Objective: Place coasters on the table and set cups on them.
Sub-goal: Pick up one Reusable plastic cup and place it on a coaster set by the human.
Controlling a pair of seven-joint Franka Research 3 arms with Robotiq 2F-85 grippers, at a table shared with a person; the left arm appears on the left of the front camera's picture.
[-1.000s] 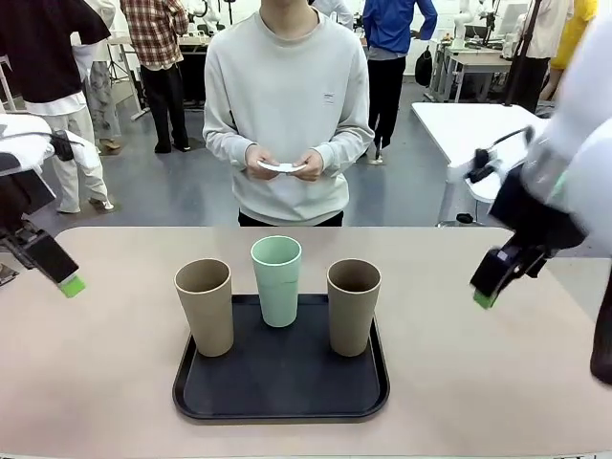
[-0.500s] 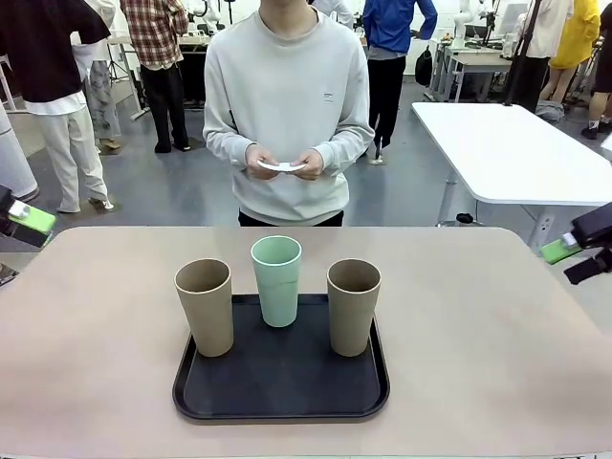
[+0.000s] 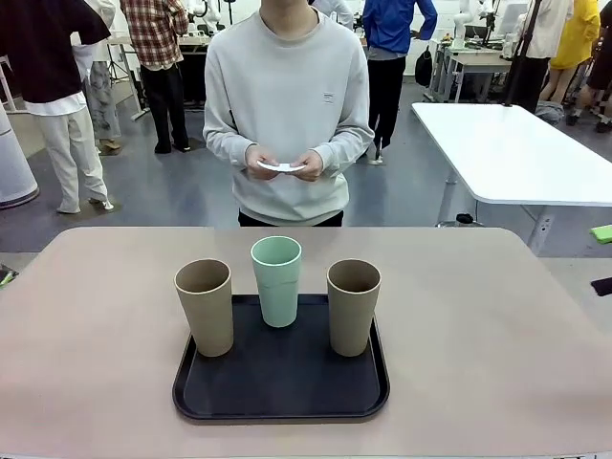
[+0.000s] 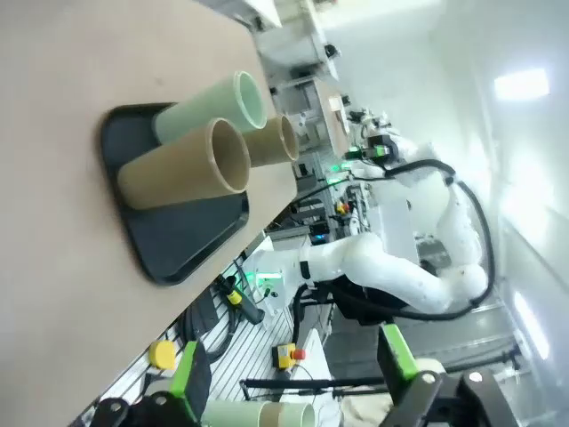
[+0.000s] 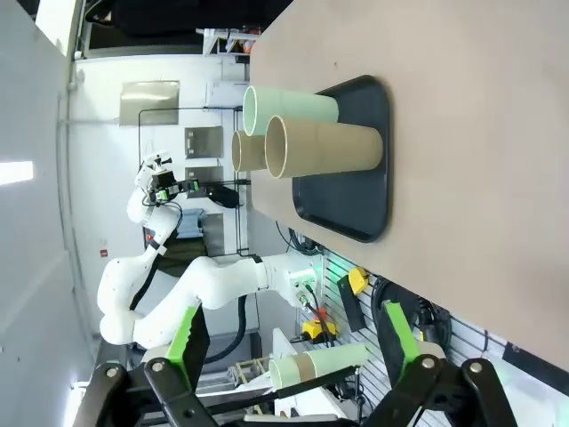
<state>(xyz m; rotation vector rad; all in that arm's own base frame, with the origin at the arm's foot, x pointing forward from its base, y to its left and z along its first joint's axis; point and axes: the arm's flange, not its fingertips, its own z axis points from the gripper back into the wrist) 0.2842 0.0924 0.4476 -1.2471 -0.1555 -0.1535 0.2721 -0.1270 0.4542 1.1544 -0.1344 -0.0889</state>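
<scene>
Three cups stand upright on a black tray (image 3: 282, 387) in the middle of the table (image 3: 478, 335): a tan one (image 3: 205, 306) on the left, a mint green one (image 3: 276, 280) at the back, a tan one (image 3: 353, 306) on the right. The person at the far side holds thin white coasters (image 3: 281, 167) in both hands at waist height. My left gripper (image 4: 293, 374) is open and holds nothing, far from the cups (image 4: 182, 165). My right gripper (image 5: 293, 342) is open too, well off the tray (image 5: 356, 200). One green pad (image 3: 603, 232) shows at the right edge.
A white table (image 3: 516, 143) stands behind on the right. Other people walk about in the background. Bare tabletop lies on both sides of the tray and between it and the person.
Both arms have drawn back off the table, the left one out to the left and the right one out to the right. The cups, tray and person's hands stay as they were.
</scene>
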